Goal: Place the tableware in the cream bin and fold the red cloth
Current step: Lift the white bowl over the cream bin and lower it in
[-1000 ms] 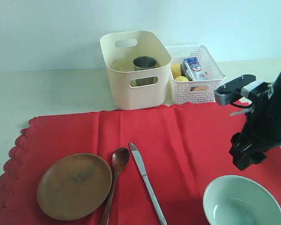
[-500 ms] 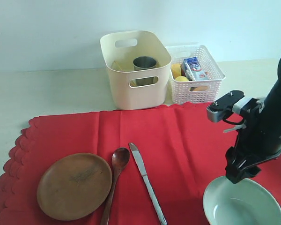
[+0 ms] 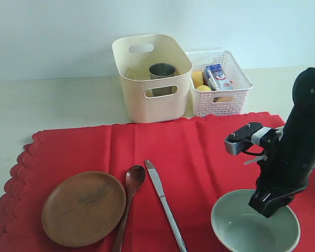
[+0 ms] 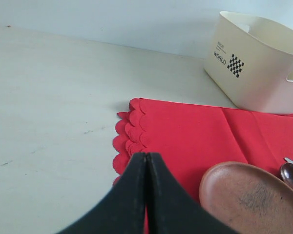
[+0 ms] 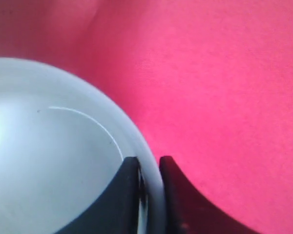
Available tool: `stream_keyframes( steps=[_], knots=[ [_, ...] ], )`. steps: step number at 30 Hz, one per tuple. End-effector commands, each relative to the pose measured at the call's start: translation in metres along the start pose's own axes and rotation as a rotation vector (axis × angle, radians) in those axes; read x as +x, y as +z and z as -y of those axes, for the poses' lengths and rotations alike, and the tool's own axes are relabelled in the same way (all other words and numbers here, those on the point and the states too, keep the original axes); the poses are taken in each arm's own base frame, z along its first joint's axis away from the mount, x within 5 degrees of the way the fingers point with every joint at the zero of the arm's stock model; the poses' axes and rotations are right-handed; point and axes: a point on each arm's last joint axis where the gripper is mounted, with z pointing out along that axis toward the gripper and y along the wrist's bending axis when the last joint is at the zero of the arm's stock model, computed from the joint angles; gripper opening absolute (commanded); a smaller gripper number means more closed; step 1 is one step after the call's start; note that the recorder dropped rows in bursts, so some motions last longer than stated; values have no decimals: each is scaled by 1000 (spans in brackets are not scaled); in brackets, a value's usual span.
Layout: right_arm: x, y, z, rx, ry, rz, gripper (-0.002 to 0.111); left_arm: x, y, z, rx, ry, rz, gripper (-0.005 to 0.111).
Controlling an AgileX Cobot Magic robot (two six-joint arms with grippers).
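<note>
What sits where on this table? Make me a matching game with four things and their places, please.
Things:
1. cup
2. carton
3. plate
4. bowl

Places:
A. rim pinched by the right tool
B. inside the bin
C. flat on the cloth, beside the spoon
D. inside the basket

Pairs: 1-B, 2-D, 3-C, 4-A

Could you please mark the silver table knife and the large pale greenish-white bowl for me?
silver table knife [image 3: 165, 207]: exterior view, middle of its length.
large pale greenish-white bowl [image 3: 232, 227]: exterior view, bare inner left wall.
</note>
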Motion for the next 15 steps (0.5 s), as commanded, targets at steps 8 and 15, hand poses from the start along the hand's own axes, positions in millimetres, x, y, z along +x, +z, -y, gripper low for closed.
stream_keyframes(
  steps=[8, 15],
  knots=[
    [-24, -68, -16, -45, -7, 319, 0, 0, 0, 0, 1, -2, 7, 0],
    [-25, -106, -28, -31, 42, 571, 0, 0, 0, 0, 1, -2, 7, 0]
  ],
)
